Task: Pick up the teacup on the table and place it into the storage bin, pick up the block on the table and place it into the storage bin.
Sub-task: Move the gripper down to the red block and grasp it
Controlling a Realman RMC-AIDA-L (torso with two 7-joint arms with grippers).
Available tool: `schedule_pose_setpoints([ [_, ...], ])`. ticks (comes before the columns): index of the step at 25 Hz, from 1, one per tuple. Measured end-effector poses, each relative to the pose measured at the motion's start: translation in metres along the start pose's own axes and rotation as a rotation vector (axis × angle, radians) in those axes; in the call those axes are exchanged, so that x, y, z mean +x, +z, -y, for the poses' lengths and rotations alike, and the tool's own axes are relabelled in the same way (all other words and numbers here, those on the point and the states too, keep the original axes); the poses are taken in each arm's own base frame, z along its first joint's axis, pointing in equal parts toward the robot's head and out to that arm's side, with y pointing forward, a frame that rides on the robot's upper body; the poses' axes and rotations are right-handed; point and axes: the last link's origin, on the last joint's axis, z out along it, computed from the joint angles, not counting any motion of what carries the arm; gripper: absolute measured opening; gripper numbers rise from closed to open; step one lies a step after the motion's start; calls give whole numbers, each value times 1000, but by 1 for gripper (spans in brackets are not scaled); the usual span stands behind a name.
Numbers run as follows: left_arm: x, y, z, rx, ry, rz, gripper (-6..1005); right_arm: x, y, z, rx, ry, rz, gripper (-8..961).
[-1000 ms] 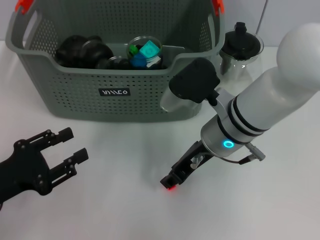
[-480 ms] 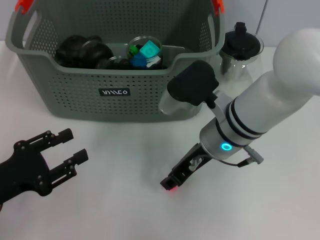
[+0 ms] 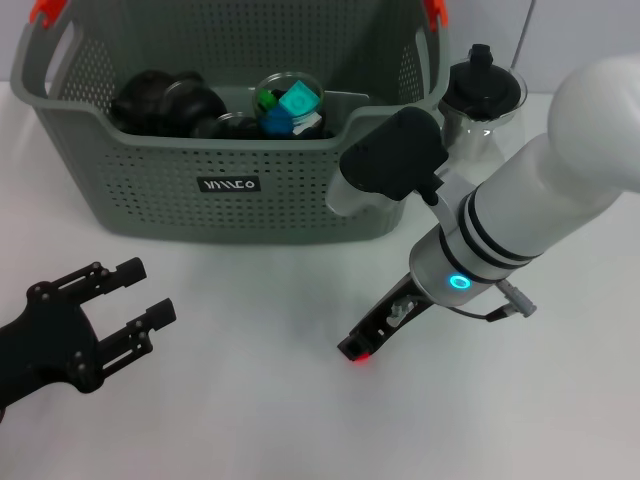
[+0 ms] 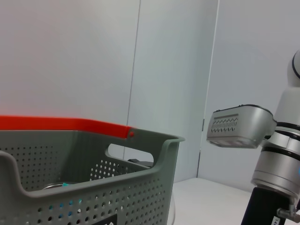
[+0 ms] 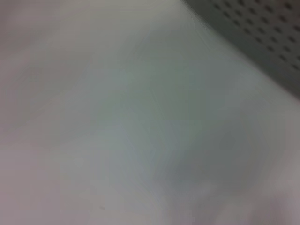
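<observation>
The right gripper (image 3: 358, 352) pinches a small red block on the white table (image 3: 250, 400) near the grey perforated plastic storage bin (image 3: 225, 190); the left gripper (image 3: 140, 300) hovers wide open at the table's left edge.

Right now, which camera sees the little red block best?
The head view: the red block shows at the tip of the right tool, low on the white table. The left wrist view shows only the storage bin and right arm, no block. The right wrist view shows no block either.

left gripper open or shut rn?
Open. In the head view the left gripper hovers above the table, in front of the storage bin, its two black fingers apart with nothing between them.
</observation>
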Motion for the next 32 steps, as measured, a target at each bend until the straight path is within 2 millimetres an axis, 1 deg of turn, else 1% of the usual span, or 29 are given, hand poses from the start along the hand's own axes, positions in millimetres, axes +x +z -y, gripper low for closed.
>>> schedule_pose_setpoints([
  [10, -3, 1, 1, 13, -12, 5, 586, -1, -6, -11, -15, -26, 24, 484],
  [24, -3, 1, 1, 12, -12, 5, 586, 5, 0, -8, -9, -5, -1, 479],
  [29, -3, 1, 1, 12, -14, 4, 586, 8, 2, -7, -7, -4, -10, 395],
  [32, -3, 1, 1, 12, -14, 4, 586, 9, 3, -6, -4, -2, -11, 390],
])
